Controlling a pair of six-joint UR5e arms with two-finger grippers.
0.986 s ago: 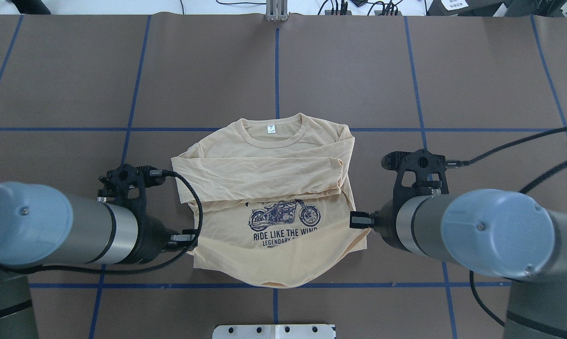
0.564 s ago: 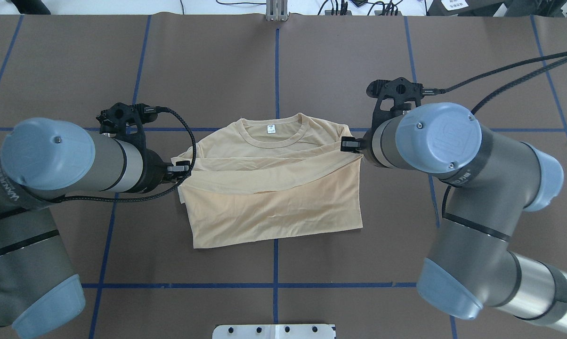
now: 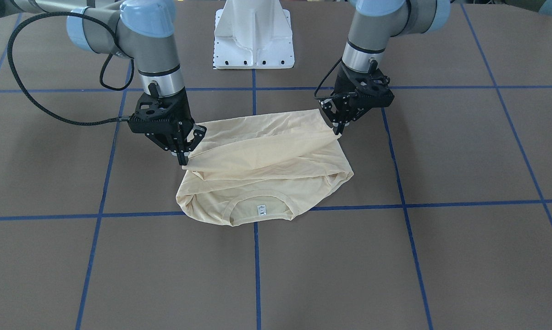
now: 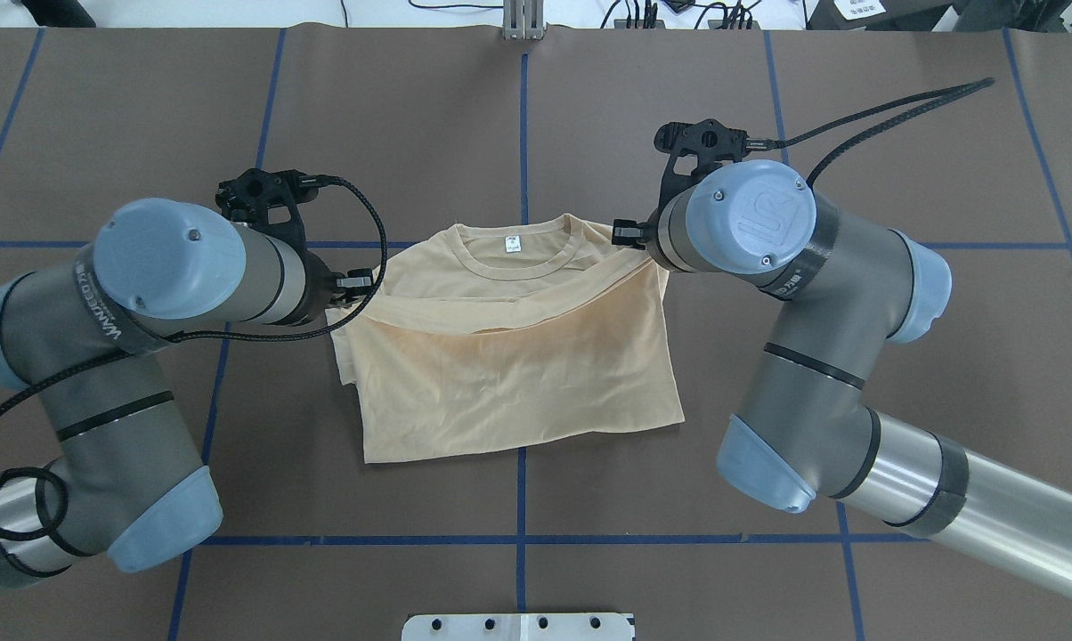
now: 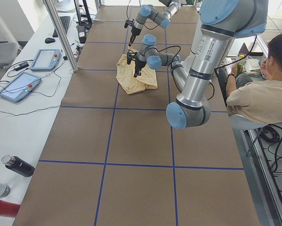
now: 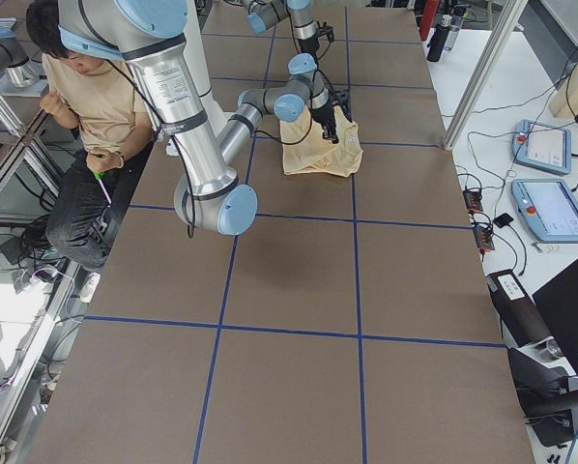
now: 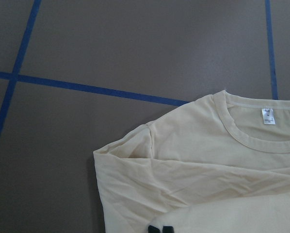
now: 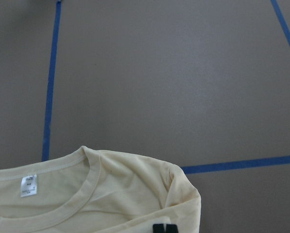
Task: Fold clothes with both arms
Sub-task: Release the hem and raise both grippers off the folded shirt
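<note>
The hem of the T-shirt (image 4: 509, 374) is pinched at both corners, left gripper (image 4: 361, 284) and right gripper (image 4: 623, 233) clamped either side of the neck label (image 4: 511, 244).

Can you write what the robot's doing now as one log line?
step: fold T-shirt bottom edge toward collar | left gripper: shut on T-shirt | right gripper: shut on T-shirt | neck label: uncovered

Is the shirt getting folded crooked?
A bit. On the T-shirt, the folded-over edge slants: the right gripper holds its corner nearer the collar than the left gripper does. The crease runs tilted too.
</note>
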